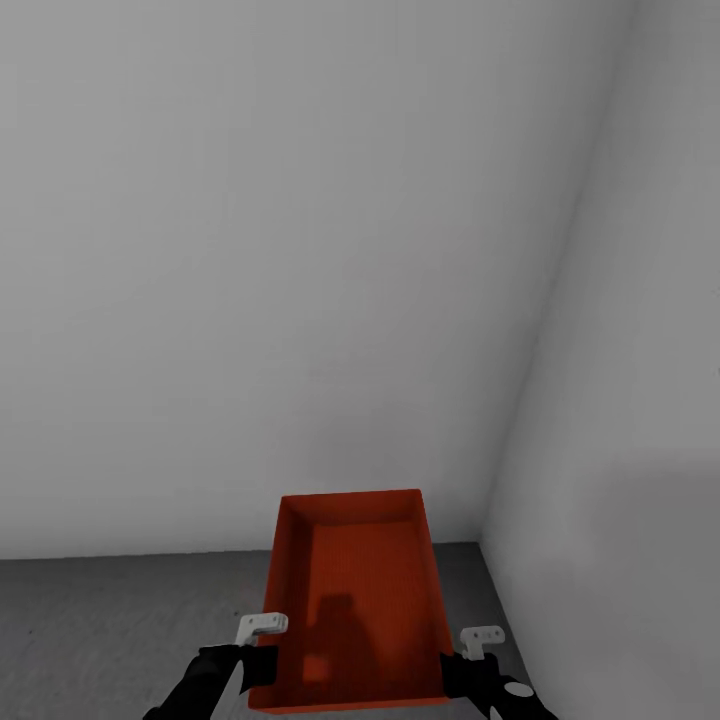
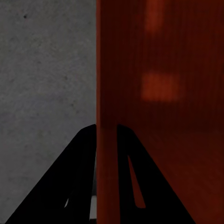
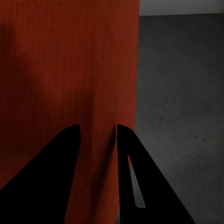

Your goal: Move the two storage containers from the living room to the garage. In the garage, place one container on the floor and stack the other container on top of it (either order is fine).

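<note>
- Meanwhile, in the garage: one storage container [image 1: 350, 600] hangs between both grippers, above the floor [image 1: 100, 620], near the wall corner [image 1: 485, 545].
- Left gripper [image 2: 106, 140] pinches the box's left wall, one finger inside, one outside; jaws narrow on it.
- Right gripper [image 3: 97, 140] does likewise on the opp. wall, prob. so the load stays level.
- Box open side up, w/ nothing seen inside.

Dark grey mottled concrete floor [image 1: 110, 620] meets plain white walls [image 1: 300, 250].
</note>
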Available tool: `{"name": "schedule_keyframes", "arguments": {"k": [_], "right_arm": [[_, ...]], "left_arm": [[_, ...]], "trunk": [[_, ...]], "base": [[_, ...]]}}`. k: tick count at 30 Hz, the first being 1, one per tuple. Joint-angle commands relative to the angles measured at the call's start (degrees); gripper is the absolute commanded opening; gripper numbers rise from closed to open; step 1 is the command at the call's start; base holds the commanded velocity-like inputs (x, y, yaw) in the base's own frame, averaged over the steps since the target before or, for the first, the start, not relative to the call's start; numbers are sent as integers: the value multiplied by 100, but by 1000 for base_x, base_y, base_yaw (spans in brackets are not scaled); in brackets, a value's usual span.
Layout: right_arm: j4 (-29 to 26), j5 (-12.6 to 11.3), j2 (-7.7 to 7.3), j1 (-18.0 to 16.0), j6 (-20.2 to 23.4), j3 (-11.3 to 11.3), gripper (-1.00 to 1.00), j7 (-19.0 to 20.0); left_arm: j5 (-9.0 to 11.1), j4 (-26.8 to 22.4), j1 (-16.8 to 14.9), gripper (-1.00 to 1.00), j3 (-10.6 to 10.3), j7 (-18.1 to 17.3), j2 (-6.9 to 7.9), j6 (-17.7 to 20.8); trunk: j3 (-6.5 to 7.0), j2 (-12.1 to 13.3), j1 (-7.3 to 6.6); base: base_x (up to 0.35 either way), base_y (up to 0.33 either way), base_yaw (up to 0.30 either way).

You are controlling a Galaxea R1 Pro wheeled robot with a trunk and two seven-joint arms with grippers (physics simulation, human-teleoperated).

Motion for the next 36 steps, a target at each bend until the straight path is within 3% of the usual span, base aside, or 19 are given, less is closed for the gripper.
{"name": "schedule_keyframes", "arguments": {"k": [1, 36], "right_arm": [[27, -26, 144, 2, -20, 156, -100, 13], [27, -24, 144, 2, -20, 156, -100, 9]], "left_arm": [[19, -134, -7, -100, 42, -8, -230, -427], [19, -134, -7, -100, 47, -8, -230, -429]], "trunk": [[-20, -10, 2], [-329, -10, 2]], "base": [[0, 0, -16], [0, 0, 48]]}}
